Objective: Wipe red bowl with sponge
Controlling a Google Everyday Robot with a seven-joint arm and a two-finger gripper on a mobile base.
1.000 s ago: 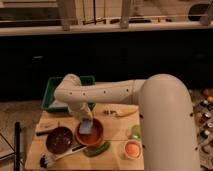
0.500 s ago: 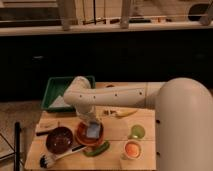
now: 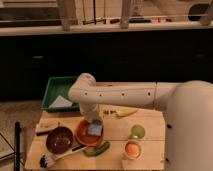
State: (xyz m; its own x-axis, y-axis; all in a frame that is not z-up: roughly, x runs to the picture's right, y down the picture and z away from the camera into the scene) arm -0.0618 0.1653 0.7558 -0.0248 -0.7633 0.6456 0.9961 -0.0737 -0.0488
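Fingers of the gripper (image 3: 93, 123) are seen pinched on the sponge (image 3: 95, 129), which is pressed down into the red bowl (image 3: 82, 136). That bowl is placed on the wooden table (image 3: 150, 125), left of its middle and towards the near edge.

Nearest the front edge, a brush (image 3: 54, 159) with dark bristles is laid by the left corner, a green vegetable (image 3: 98, 148) is set just in front of the red bowl, and a small cup (image 3: 132, 148) with an orange inside is stood to the right. A dark bowl (image 3: 59, 139) is found touching the red bowl on its left. A green cup (image 3: 136, 132) is placed right of it. Farther back, the white arm (image 3: 120, 95) is stretched in from the right, and a green tray (image 3: 56, 86) is set at the far left corner.
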